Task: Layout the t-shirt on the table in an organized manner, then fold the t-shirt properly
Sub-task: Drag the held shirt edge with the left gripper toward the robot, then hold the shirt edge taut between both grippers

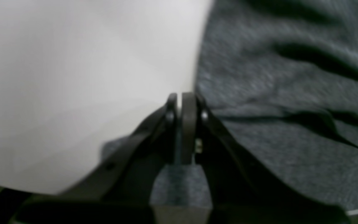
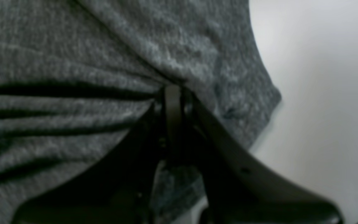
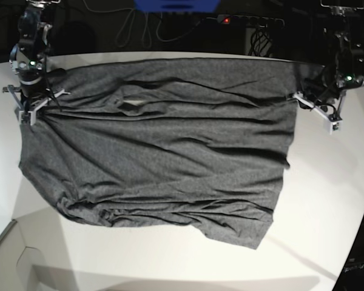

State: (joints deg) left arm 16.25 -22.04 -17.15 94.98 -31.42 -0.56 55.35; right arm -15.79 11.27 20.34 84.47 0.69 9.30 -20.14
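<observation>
Where cloth meets metal: pinched at both far corners.
Left fingers [image 1: 182, 99]: closed flat together on the edge of the t-shirt [image 3: 164, 145], far right of the base view.
Right fingers [image 2: 172, 90]: clamped tight on a gathered bunch of knit, far left, creases running away from the grip.
T-shirt: spread wide between the two grips, rumpled, near hem sagging unevenly.
Counter [image 3: 327, 200]: white, under the whole garment, bare on the right and near sides.

t-shirt [image 3: 164, 151] spread on table [image 3: 327, 200], claws at far corners
</observation>
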